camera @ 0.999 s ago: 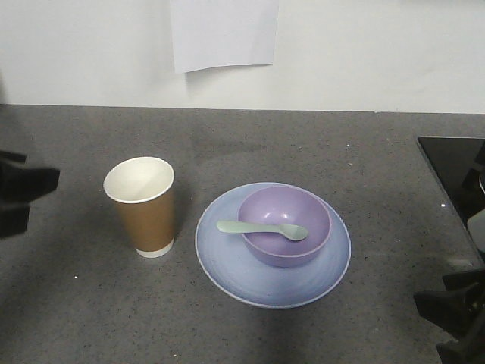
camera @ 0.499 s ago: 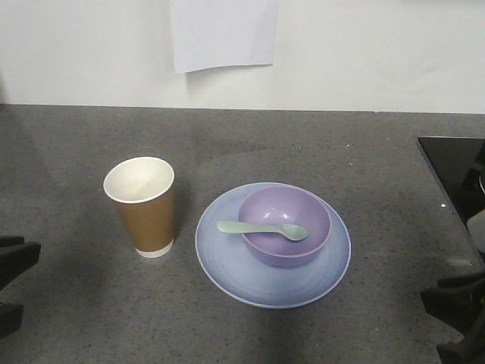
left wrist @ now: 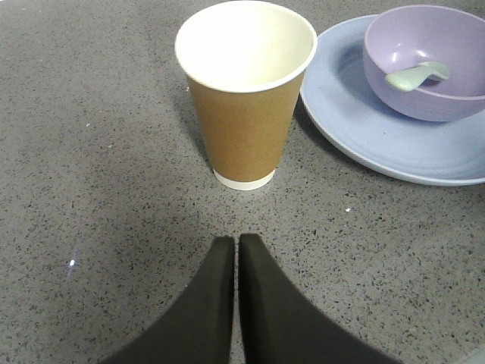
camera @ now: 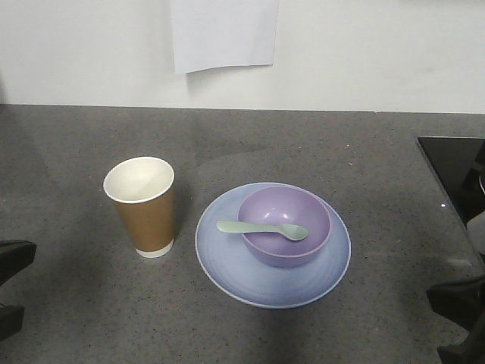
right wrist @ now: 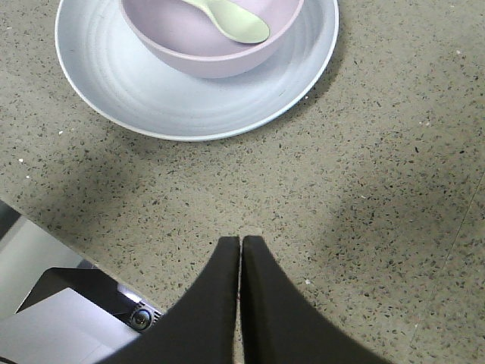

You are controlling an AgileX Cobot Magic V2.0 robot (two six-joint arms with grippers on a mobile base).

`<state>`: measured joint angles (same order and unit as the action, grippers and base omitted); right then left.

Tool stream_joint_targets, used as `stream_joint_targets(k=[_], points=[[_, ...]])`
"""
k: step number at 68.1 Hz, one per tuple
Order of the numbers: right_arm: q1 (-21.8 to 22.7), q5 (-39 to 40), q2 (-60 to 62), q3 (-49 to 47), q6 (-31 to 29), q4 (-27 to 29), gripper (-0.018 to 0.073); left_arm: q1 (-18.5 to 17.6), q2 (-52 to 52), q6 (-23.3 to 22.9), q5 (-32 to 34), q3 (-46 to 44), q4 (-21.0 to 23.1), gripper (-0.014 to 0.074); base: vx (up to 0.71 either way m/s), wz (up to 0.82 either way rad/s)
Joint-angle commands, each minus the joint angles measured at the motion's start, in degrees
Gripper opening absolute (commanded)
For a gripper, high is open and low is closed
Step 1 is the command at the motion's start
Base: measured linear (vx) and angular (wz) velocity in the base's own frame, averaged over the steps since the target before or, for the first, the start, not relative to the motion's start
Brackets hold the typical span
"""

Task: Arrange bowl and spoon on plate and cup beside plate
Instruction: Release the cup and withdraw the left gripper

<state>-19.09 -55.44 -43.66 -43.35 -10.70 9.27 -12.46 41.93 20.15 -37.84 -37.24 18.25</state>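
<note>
Sitting at frame center on the tabletop: bowl and spoon on plate, cup just left; left gripper and right gripper fingers clenched, empty.

The grey speckled stone-look desk appears matt and finely grained. The tall brown paper cup looks matt; the round lavender plastic bowl, pale blue-lilac plastic plate and mint-green plastic spoon look smooth, faintly glossy.
</note>
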Motion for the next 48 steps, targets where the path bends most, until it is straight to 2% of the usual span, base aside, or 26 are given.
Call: stream_joint_targets(k=[1, 5, 6, 9, 17, 21, 30, 33, 38, 48], points=[[0.18, 2.53, 0.23, -1.41, -0.38, 0.24, -0.0008, -0.18, -0.19, -0.31, 2.99, -1.62, 1.19, -0.0008, 0.0, 0.0], [0.18, 2.53, 0.23, -1.41, -0.38, 0.24, -0.0008, -0.18, -0.19, -0.31, 2.99, -1.62, 1.19, -0.0008, 0.0, 0.0], [0.18, 2.53, 0.23, -1.41, -0.38, 0.58, -0.0008, 0.69, -4.01, -0.31, 3.66, -0.3, 1.6, -0.0008, 0.0, 0.0], [0.18, 2.53, 0.23, -1.41, -0.38, 0.58, -0.0008, 1.74, -6.77, -0.31, 3.76, 0.98, 1.49, -0.0008, 0.0, 0.0], [0.18, 2.53, 0.23, -1.41, -0.38, 0.64, -0.0008, 5.44, -16.05, -0.44, 4.28, 4.34, -1.75, -0.0008, 0.0, 0.0], [0.18, 2.53, 0.23, -1.41, -0.38, 0.64, -0.0008, 6.42, -19.79, -0.95, 5.69, 6.15, -2.05, -0.0008, 0.0, 0.0], [0.18, 2.53, 0.23, -1.41, -0.38, 0.59, -0.0008, 6.74, -26.21, -3.29, 12.01, 10.82, -2.13, -0.0008, 0.0, 0.0], [0.18, 2.53, 0.23, -1.41, -0.38, 0.59, -0.0008, 6.74, -27.5, -4.53, 15.99, 13.23, -2.39, -0.0008, 0.0, 0.0], [0.18, 2.53, 0.23, -1.41, -0.38, 0.59, -0.0008, 6.74, -29.71, -8.07, 21.29, 17.07, -5.64, -0.0008, 0.0, 0.0], [0.18, 2.53, 0.23, -1.41, -0.38, 0.59, -0.0008, 6.74, -35.86, -23.04, 27.54, 24.7, -17.86, -0.0006, 0.0, 0.0]])
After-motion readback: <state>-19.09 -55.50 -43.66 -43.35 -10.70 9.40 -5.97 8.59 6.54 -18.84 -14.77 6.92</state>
